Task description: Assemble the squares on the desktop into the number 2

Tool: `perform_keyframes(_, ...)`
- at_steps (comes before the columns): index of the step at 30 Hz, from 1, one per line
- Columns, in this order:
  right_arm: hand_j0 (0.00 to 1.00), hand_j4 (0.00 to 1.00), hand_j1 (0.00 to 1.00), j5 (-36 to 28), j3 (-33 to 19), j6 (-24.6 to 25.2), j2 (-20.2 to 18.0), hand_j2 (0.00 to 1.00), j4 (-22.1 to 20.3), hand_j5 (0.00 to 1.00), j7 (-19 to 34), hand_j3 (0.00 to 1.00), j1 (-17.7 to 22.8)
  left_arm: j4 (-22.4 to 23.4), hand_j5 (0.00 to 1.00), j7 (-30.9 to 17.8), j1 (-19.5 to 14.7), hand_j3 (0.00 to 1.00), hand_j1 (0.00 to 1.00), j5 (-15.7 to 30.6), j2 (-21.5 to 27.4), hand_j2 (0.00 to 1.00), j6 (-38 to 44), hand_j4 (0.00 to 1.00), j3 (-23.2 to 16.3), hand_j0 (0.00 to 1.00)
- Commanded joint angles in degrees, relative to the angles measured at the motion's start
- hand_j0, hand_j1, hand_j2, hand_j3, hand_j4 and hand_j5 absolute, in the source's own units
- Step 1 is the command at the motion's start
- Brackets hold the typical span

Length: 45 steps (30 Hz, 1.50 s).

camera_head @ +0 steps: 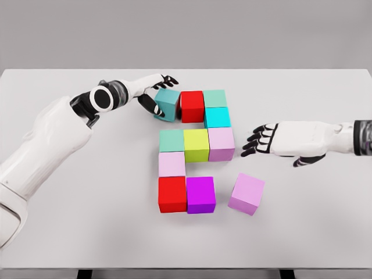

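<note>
Left arm [35, 145] outstretched, fingers [156, 93] around teal cube [167, 104].

The left hand [154, 90] covers part of the teal cube [167, 104], so contact between its fingers and the cube's far side cannot be told. The right arm [357, 138] is cut off at the picture's right edge. The left arm [35, 151] leaves at the lower left.

Before you, ten blocks [196, 145] sit mid-table [58, 244]; one stray block [246, 193] lies right of the front row, left hand [152, 92] touching the rear-left block [167, 104].
</note>
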Motion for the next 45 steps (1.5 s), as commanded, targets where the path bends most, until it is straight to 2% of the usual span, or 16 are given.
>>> perform_keyframes(1, 1.0, 1.0, 1.0, -0.7, -1.2, 0.1, -3.1, 1.0, 0.0, 1.0, 0.0, 1.0, 0.1, 0.0, 0.91, 0.2, 0.0, 0.91, 0.91, 0.1, 0.0, 0.91, 0.0, 0.91, 0.0, 0.91)
perform_keyframes(7, 1.0, 1.0, 1.0, -0.3, -0.8, 0.1, -6.3, 1.0, -0.3, 1.0, 0.0, 1.0, 5.2, -0.1, 0.91, 0.2, 0.0, 0.91, 0.91, 0.2, 0.1, 0.91, -0.9, 0.91, 0.0, 0.91)
perform_keyframes(10, 1.0, 1.0, 1.0, 0.2, -1.0, 0.1, -8.7, 1.0, -0.3, 1.0, 0.0, 1.0, 5.7, -0.4, 0.98, 0.2, -0.1, 0.98, 0.98, 1.7, 1.9, 0.98, -2.5, 0.98, 0.0, 0.98)
perform_keyframes(12, 1.0, 1.0, 1.0, 1.8, -1.1, 0.1, -8.7, 1.0, -0.3, 1.0, 0.0, 1.0, 7.2, -1.6, 1.0, 0.2, -0.2, 1.0, 1.0, 3.7, 5.5, 1.0, -6.9, 1.0, 0.0, 1.0)
perform_keyframes(14, 1.0, 1.0, 1.0, 3.6, -1.0, 0.1, -8.2, 1.0, -0.3, 1.0, 0.0, 1.0, 8.3, -2.7, 1.0, 0.1, -1.1, 1.0, 1.0, 6.8, 12.8, 1.0, -13.9, 1.0, 0.0, 1.0)
perform_keyframes(16, 1.0, 1.0, 1.0, 5.0, -1.0, 0.1, -8.0, 1.0, -0.3, 1.0, 0.0, 1.0, 9.4, -3.3, 1.0, -0.2, -1.6, 1.0, 1.0, 6.9, 17.5, 1.0, -19.1, 1.0, 0.0, 1.0)
perform_keyframes(18, 1.0, 1.0, 1.0, 5.0, -0.8, 0.1, -7.9, 1.0, -0.3, 1.0, 0.0, 1.0, 9.7, -2.9, 1.0, -0.4, -1.3, 1.0, 1.0, 7.1, 20.4, 1.0, -19.8, 1.0, -0.3, 1.0)
perform_keyframes(20, 1.0, 1.0, 1.0, 5.0, -0.8, 0.1, -7.6, 1.0, -0.3, 1.0, 0.0, 1.0, 9.8, -3.6, 1.0, -0.4, -1.3, 1.0, 1.0, 6.8, 23.3, 1.0, -22.8, 1.0, -3.6, 1.0)
perform_keyframes(22, 1.0, 1.0, 1.0, 5.0, -0.7, 0.1, -7.2, 1.0, -0.3, 1.0, 0.0, 1.0, 9.8, -4.0, 1.0, -0.4, -1.3, 1.0, 1.0, 5.6, 28.9, 1.0, -41.3, 1.0, -7.3, 1.0)
perform_keyframes(23, 1.0, 1.0, 1.0, 5.0, -0.7, 0.1, -6.9, 1.0, -0.3, 1.0, 0.0, 1.0, 9.8, -3.9, 1.0, -0.4, -1.4, 1.0, 1.0, 4.3, 30.3, 1.0, -46.5, 1.0, -7.3, 1.0)
perform_keyframes(24, 1.0, 1.0, 1.0, 5.0, -0.6, 0.1, -6.3, 1.0, -0.3, 1.0, 0.0, 1.0, 9.7, -3.7, 1.0, -0.3, -1.4, 1.0, 1.0, 0.4, 31.6, 1.0, -47.9, 1.0, -7.3, 1.0)
perform_keyframes(31, 1.0, 1.0, 1.0, 5.0, -0.5, 0.1, -4.8, 1.0, -0.3, 1.0, 0.0, 1.0, 9.7, -3.5, 1.0, -0.7, -1.2, 1.0, 1.0, -1.5, 30.8, 1.0, -47.9, 1.0, -9.0, 1.0)
perform_keyframes(34, 1.0, 1.0, 1.0, 5.0, -0.5, 0.1, -4.3, 1.0, -0.3, 1.0, 0.0, 1.0, 9.6, -3.3, 1.0, -0.7, -1.3, 1.0, 1.0, -2.5, 28.5, 1.0, -47.9, 1.0, -9.0, 1.0)
perform_keyframes(35, 1.0, 1.0, 1.0, 5.0, -0.5, 0.1, -4.0, 1.0, -0.3, 1.0, 0.0, 1.0, 9.5, -1.6, 1.0, -0.7, -1.4, 1.0, 1.0, -4.3, 26.0, 1.0, -47.9, 1.0, -9.0, 1.0)
perform_keyframes(37, 1.0, 1.0, 1.0, 5.0, -0.5, 0.1, -3.8, 1.0, -0.3, 1.0, 0.0, 1.0, 9.4, -1.0, 1.0, -0.7, -1.4, 1.0, 1.0, -6.3, 24.0, 1.0, -47.9, 1.0, -9.1, 1.0)
perform_keyframes(45, 1.0, 1.0, 1.0, 4.8, -0.6, 0.1, -2.4, 1.0, -0.3, 1.0, 0.0, 1.0, 8.9, -1.1, 1.0, -0.7, -1.4, 1.0, 1.0, -7.1, 21.2, 1.0, -47.9, 1.0, -9.2, 1.0)
